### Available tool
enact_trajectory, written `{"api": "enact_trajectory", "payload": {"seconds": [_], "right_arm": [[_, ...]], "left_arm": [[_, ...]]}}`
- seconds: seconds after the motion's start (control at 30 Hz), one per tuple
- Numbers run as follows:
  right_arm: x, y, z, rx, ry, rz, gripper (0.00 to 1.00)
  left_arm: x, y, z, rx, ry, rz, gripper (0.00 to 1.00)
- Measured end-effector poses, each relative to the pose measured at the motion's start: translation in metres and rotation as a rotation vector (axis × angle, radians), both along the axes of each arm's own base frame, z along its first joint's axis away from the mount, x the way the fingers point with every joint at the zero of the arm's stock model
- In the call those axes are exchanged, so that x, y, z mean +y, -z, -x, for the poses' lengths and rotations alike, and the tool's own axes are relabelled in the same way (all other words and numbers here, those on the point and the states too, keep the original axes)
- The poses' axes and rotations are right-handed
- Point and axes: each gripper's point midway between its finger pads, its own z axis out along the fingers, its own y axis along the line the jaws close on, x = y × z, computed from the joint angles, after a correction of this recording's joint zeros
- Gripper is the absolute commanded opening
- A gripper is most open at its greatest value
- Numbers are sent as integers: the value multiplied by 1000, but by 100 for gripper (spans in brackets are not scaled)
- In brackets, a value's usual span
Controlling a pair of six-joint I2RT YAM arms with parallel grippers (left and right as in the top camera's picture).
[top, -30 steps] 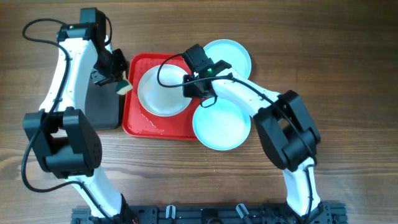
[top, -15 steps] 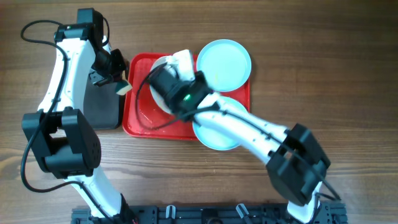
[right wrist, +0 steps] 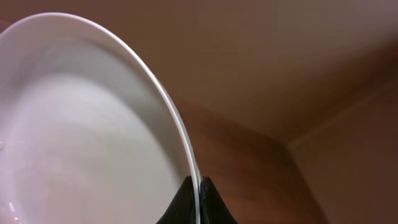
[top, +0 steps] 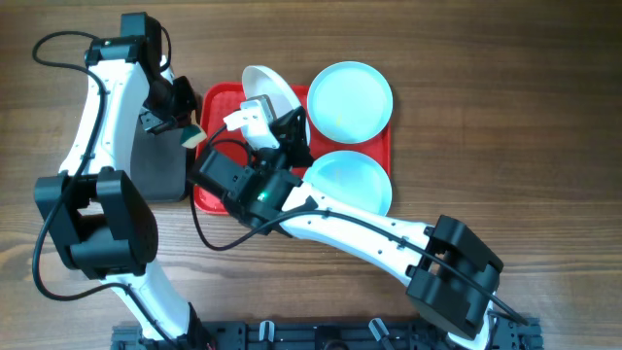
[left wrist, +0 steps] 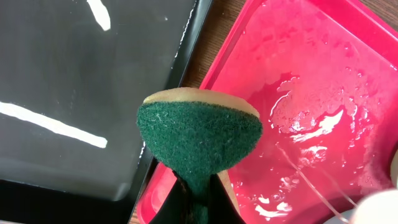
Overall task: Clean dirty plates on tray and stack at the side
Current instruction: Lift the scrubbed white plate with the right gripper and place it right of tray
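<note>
Raised off tray (top: 216,191) since 1 s ago, tilted on edge above its far rim: cream plate (top: 270,87). Pinched at rim by R gripper (right wrist: 200,196), jaws fully closed. Just left of tray: L gripper (left wrist: 198,200), closed on sponge (left wrist: 199,134), unmoved. Prob. about to be set down; stacking not begun.

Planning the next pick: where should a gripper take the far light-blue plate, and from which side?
Probably the far rim: the far light-blue plate overhangs the back edge of the tray there, so a pinch from the far side gets over and under it.
</note>
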Motion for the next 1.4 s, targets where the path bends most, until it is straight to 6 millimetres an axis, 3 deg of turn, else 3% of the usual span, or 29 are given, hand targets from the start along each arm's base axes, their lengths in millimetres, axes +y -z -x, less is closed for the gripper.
{"api": "enact_trajectory", "payload": {"seconds": [0.23,0.57,0.7,0.8,0.93,1.03,1.17,1.27,1.4], "right_arm": [[-2,-17,-1,-60,35,56,4],[0,-20,-2,-61,35,73,4],[13,-2,-5,36,-53,41,4],[25,29,-7,184,-149,-39,4],[22,70,-15,387,-185,-229,4],[3,95,-33,536,-156,-400,4],[-34,114,-57,699,-108,-620,4],[-72,107,-73,766,-73,-806,4],[-135,78,-86,757,-13,-995,4]], "left_arm": [[0,0,-1,-4,0,0,4],[0,0,-1,-5,0,3,4],[0,0,-2,-7,0,3,4],[0,0,-2,-7,0,3,4],[-1,0,0,-1,0,3,4],[-1,0,0,0,0,4,4],[-1,0,0,1,0,3,4],[-1,0,1,3,0,4,4],[-1,0,1,4,0,4,4]]}}
